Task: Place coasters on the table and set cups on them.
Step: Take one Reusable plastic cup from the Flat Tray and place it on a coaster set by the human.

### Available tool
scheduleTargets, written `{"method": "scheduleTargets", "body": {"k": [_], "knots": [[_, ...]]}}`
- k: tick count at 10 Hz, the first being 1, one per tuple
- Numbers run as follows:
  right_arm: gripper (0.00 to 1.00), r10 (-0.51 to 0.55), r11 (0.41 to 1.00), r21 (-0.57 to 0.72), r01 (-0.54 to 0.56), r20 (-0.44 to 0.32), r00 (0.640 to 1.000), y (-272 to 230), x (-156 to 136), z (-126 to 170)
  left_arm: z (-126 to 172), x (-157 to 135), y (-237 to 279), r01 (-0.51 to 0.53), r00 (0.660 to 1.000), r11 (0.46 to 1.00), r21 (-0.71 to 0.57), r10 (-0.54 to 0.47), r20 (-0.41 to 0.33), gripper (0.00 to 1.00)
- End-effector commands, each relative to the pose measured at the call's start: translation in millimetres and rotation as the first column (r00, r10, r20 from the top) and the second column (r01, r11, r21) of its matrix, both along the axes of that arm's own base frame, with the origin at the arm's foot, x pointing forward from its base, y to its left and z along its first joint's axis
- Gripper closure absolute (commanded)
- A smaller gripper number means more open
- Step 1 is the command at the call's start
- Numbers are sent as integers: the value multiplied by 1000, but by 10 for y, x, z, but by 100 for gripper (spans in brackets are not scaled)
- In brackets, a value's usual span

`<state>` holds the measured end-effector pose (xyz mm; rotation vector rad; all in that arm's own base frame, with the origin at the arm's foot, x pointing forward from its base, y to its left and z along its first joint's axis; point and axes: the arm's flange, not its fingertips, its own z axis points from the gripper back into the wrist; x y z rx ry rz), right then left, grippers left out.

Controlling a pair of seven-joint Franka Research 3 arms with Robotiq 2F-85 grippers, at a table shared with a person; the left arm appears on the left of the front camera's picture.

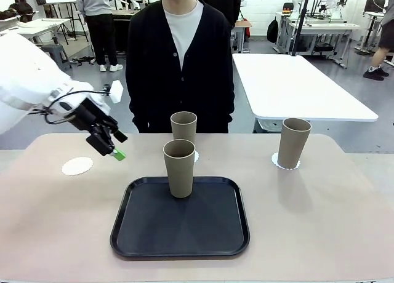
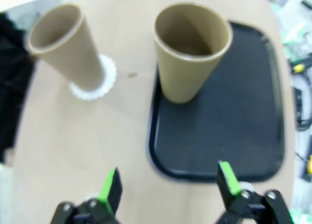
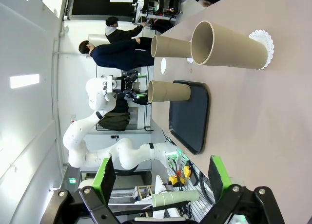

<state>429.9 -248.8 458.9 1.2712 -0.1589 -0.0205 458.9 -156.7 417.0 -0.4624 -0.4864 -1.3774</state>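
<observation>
We see three cups: one (image 1: 179, 167) stands at the far edge of the black tray (image 1: 180, 218), a second (image 1: 183, 127) stands just behind it on a coaster (image 2: 92, 83) on the table (image 1: 320, 215), and a third (image 1: 293, 142) stands on its own coaster (image 1: 285, 162) to the right. A bare coaster (image 1: 77, 166) lies at the table's left. Our left gripper (image 1: 108, 145) hovers near it, jaws wide apart and empty. Our right gripper (image 3: 161, 177) is likewise spread wide, holding nothing.

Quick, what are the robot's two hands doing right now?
Left hand: open, holding nothing.
Right hand: open, holding nothing.
</observation>
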Motion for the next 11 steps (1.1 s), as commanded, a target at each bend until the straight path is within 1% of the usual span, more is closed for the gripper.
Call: {"method": "scheduleTargets", "body": {"k": [1,3,5,6,7,8,9,10,11], "knots": [[0,-4,1000,1,4,2,1000,0,2,2,-52,246,-139,82,996,995,-62,-83,-18,0],[0,-4,1000,1,4,2,1000,0,2,2,-147,320,-172,199,980,972,-125,-198,26,0],[0,-4,1000,1,4,2,1000,0,2,2,-229,342,-144,309,951,925,-224,-304,57,0],[0,-4,1000,1,4,2,1000,0,2,2,-326,333,-148,324,945,913,-247,-303,120,0],[0,-4,1000,1,4,2,1000,0,2,2,-435,312,-152,316,947,909,-271,-282,158,0],[0,-4,1000,1,4,2,1000,0,2,2,-546,290,-128,300,950,903,-308,-256,177,0],[0,-4,1000,1,4,2,1000,0,2,2,-657,268,-110,257,959,897,-359,-191,210,0],[0,-4,1000,1,4,2,1000,0,2,2,-746,240,-100,186,971,893,-410,-103,215,0],[0,-4,1000,1,4,2,1000,0,2,2,-837,194,-111,175,980,877,-447,-110,168,0]]}}
